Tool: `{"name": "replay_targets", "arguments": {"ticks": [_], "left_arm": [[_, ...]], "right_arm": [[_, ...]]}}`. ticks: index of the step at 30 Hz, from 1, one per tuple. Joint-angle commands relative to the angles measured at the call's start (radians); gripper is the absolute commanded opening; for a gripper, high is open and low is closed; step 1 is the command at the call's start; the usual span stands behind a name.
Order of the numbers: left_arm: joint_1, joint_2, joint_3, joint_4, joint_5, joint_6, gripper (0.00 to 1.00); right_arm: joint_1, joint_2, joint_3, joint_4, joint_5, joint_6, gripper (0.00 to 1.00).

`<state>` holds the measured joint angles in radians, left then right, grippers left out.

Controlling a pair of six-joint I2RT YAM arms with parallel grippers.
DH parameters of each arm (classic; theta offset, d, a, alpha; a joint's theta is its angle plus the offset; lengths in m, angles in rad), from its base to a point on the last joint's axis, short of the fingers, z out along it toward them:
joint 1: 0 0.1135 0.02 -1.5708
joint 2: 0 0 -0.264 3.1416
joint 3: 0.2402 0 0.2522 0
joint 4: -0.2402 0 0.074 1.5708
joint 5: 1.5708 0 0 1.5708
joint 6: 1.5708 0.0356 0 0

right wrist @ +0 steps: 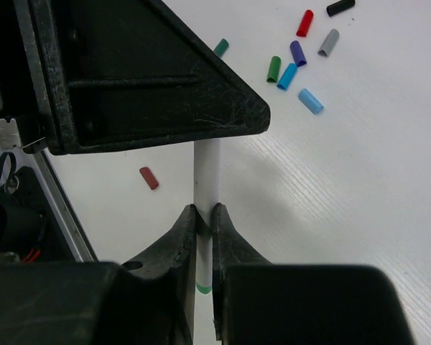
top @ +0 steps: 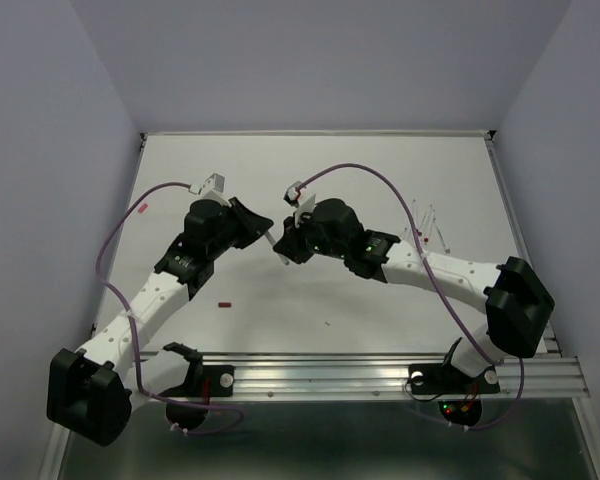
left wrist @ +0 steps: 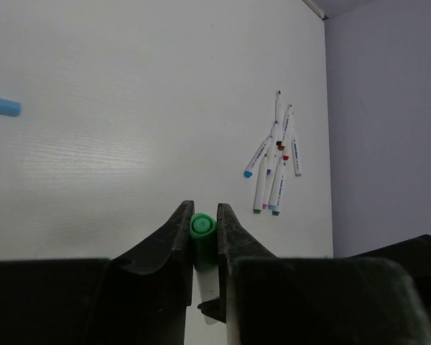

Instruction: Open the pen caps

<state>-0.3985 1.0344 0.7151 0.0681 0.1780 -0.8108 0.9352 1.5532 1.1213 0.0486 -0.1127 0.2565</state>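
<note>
Uncapping step in hand over the tabletop [top: 380, 180]: left hand [left wrist: 203, 215] clamped on the green cap [left wrist: 202, 228] at lower centre, right hand [right wrist: 205, 215] pinching the white barrel [right wrist: 207, 169], next likely calling for a straight pull apart.

White matte surface [top: 380, 170], faintly grained, boxed in on three sides by plain pale-lilac walls: left wall [top: 40, 150], back wall [top: 320, 60], right wall [top: 575, 100]. Thin metal trim [top: 507, 200] along the right edge, at the join with the wall. Grooved aluminium rail [top: 380, 372] across the near edge. Beneath it, a dark grey-green area [top: 330, 445], floor or shelf, hard to tell. Soft, even light; blurred shadows; a slightly brighter patch on the white in the left wrist view.
</note>
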Motion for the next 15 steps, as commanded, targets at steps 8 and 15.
{"name": "replay_targets", "arguments": {"ticks": [8,15], "left_arm": [[-0.013,-0.004,0.084,0.021,-0.06,0.036,0.0],[-0.026,-0.01,0.069,0.024,-0.058,0.029,0.0]], "right_arm": [[-0.007,0.004,0.057,-0.059,-0.104,-0.115,0.43],[-0.007,0.065,0.136,-0.023,-0.028,-0.125,0.39]]}}
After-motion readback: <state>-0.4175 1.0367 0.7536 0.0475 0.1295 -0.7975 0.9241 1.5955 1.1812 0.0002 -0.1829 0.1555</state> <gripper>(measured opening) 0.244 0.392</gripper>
